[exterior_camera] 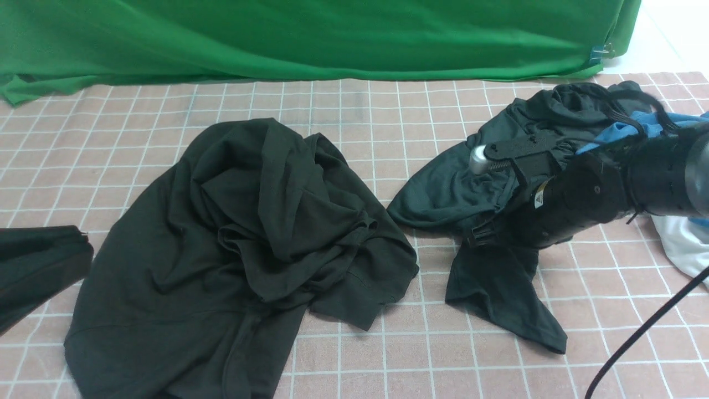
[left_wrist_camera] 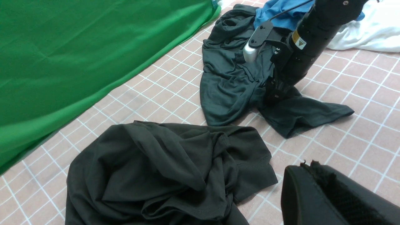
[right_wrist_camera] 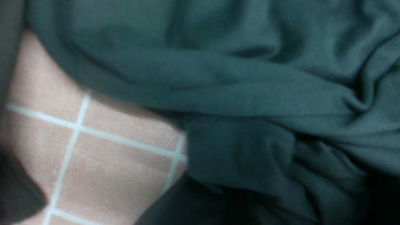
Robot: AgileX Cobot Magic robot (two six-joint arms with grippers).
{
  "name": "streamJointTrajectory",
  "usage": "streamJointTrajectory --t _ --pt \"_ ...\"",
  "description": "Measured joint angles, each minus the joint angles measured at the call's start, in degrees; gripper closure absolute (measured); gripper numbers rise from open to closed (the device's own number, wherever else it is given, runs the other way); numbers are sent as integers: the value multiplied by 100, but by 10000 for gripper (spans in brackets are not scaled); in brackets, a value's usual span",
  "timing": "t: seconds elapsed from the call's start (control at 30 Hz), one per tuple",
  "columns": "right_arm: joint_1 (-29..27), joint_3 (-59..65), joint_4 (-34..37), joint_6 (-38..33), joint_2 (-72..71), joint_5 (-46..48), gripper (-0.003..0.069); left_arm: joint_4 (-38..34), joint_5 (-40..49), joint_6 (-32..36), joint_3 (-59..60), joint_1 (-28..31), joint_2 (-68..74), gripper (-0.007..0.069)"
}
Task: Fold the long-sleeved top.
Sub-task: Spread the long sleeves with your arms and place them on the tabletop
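Observation:
The long-sleeved top (exterior_camera: 243,249) is black and lies crumpled in a heap at the middle left of the checked cloth; it also shows in the left wrist view (left_wrist_camera: 162,168). No print shows. My left gripper (exterior_camera: 83,244) hovers by the heap's left edge, shut with nothing in it (left_wrist_camera: 307,164). My right gripper (exterior_camera: 479,235) is pressed down into a separate dark grey garment (exterior_camera: 443,194) at the right, its fingertips buried in the folds (left_wrist_camera: 276,93). The right wrist view is mostly filled by that grey cloth (right_wrist_camera: 234,78), and the jaws do not show.
A blue shirt (exterior_camera: 637,127) and a white cloth (exterior_camera: 687,249) lie behind and beside the right arm. A green backdrop (exterior_camera: 310,39) drapes along the far edge. A black cable (exterior_camera: 637,332) crosses the pink checked tablecloth (exterior_camera: 388,343) at the front right.

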Motion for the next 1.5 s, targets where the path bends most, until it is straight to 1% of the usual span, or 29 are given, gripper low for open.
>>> streamJointTrajectory --t 0.07,0.1,0.13,0.2,0.27,0.33,0.37,0.43,0.47,0.5,0.53,0.6,0.7,0.77,0.8,0.83,0.87,0.9,0.93,0.97,1.03,1.13,1.2,1.27,1.3,1.37,1.4,1.43,1.5 --pt "-6 -73 19 -344 26 -53 357 0 0 0 35 0 0 603" --pt "-6 -82 19 -377 26 -55 375 0 0 0 35 0 0 603" --pt "-6 -187 38 -694 32 -16 521 0 0 0 97 0 0 603" --pt "-50 -383 38 -859 6 95 576 -5 0 0 189 0 0 603" --pt "-151 -771 0 -961 -117 222 583 -35 0 0 285 0 0 603" --pt "-366 -1351 -123 -988 -335 360 583 -118 0 0 362 0 0 603" --pt "-366 -1351 -123 -988 -335 360 583 -118 0 0 370 0 0 603" --pt "-829 -2400 -359 -994 -614 591 583 -159 0 0 389 0 0 603" --pt "-904 -2482 -371 -994 -639 634 583 -159 0 0 389 0 0 603" --pt "-1261 -3290 -433 -978 -722 816 583 -190 0 0 389 0 0 603" --pt "-1457 -3671 -455 -950 -738 870 583 -213 0 -11 393 0 0 603" --pt "-1605 -3884 -469 -917 -742 877 583 -218 4 -18 393 0 0 603" --pt "-2119 -4682 -515 -564 -777 656 580 -218 36 -18 411 0 0 603" --pt "-2262 -4809 -523 -421 -798 524 554 -218 46 -18 411 0 0 603" --pt "-2339 -4824 -528 -367 -802 517 507 -232 53 -18 411 0 0 603" --pt "-2347 -4824 -528 -359 -802 536 487 -231 53 -18 411 0 0 603" --pt "-2367 -4824 -528 -352 -757 646 398 -245 65 -18 411 0 0 603" --pt "-2367 -4824 -528 -347 -717 772 337 -256 65 -23 411 0 0 603" --pt "-2367 -4824 -528 -347 -683 849 305 -256 65 -23 411 0 0 603" --pt "-2367 -4824 -528 -347 -584 1181 191 -256 78 -58 416 0 0 603" --pt "-2367 -4800 -523 -355 -443 1832 50 -256 96 -121 418 0 0 603" --pt "-2356 -4769 -507 -387 -367 2567 -11 -256 183 -185 418 0 0 603" --pt "-2282 -4769 -506 -476 -429 2995 -11 -228 231 -238 418 0 0 603" --pt "-2062 -4769 -482 -625 -578 3348 29 -99 265 -454 418 0 0 603" --pt "-1886 -4737 -454 -694 -678 3502 64 10 265 -601 418 0 0 603" --pt "-1406 -4512 -371 -815 -917 3655 146 251 278 -893 418 0 0 603" --pt "-1115 -4369 -349 -850 -1038 3655 172 360 283 -1008 418 0 0 603" --pt "-666 -4059 -324 -989 -1198 3634 207 534 291 -1185 418 0 0 603" --pt "-112 -3567 -285 -1302 -1335 3542 231 700 325 -1337 418 0 0 603"
